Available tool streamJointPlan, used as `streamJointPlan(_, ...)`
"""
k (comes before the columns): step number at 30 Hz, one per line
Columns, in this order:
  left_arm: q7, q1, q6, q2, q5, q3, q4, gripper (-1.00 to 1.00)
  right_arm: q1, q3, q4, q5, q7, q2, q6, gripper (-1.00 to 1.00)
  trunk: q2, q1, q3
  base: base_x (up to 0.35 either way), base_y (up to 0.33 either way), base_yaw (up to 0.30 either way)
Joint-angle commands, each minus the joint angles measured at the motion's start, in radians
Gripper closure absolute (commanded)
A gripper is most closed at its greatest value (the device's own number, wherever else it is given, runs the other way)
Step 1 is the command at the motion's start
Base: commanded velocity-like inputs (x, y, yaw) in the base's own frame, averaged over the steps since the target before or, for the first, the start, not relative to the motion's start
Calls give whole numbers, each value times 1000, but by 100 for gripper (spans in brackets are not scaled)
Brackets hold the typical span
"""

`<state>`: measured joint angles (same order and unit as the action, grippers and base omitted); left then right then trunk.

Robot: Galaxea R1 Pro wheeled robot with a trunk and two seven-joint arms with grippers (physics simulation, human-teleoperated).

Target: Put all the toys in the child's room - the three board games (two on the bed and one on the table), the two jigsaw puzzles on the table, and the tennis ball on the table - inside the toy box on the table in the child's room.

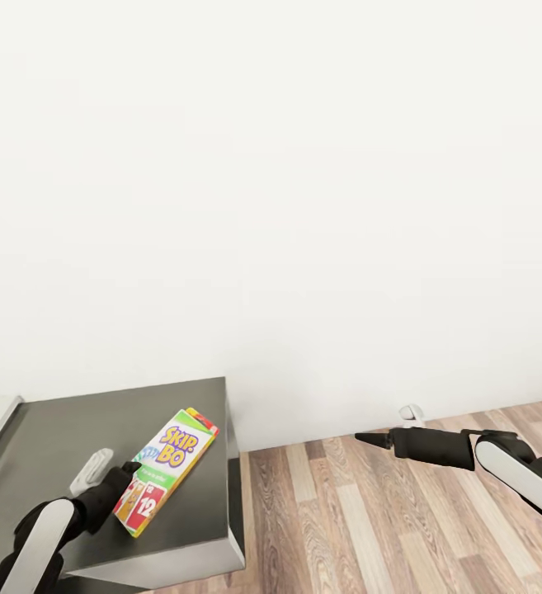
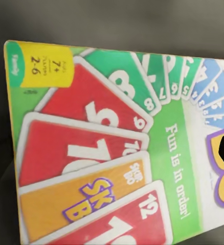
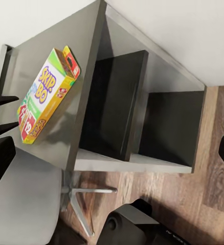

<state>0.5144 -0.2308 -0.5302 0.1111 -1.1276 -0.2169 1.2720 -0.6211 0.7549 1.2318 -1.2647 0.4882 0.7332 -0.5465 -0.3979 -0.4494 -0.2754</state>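
White wall above wood floor. Dark counter at lower left carries the SKIP-BO box; the left tool, fingers spread, touches its edge. Right tool at lower right: state unclear.

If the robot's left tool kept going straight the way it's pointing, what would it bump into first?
Most likely the SKIP-BO box on the dark cabinet top. The left tool already sits at the box's near end, and its wrist view looks straight onto the printed face. Actual contact is unclear.
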Motion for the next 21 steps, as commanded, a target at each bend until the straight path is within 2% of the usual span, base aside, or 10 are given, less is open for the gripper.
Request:
streamJointPlan(1,9,-1,-2,0,-10,-1,2,-100,-2,3,0,-7,0,1,-3,-100,-2,-1,-2,0,0,-46)
streamJointPlan(11,14,-1,-2,2,-9,-2,2,-100,-2,3,0,-7,1,1,-3,-100,-2,-1,-2,0,0,-18)
streamJointPlan(21,20,-12,-2,18,-5,-9,0,-100,0,3,0,-7,1,2,-3,-100,-2,-1,-2,0,0,-3)
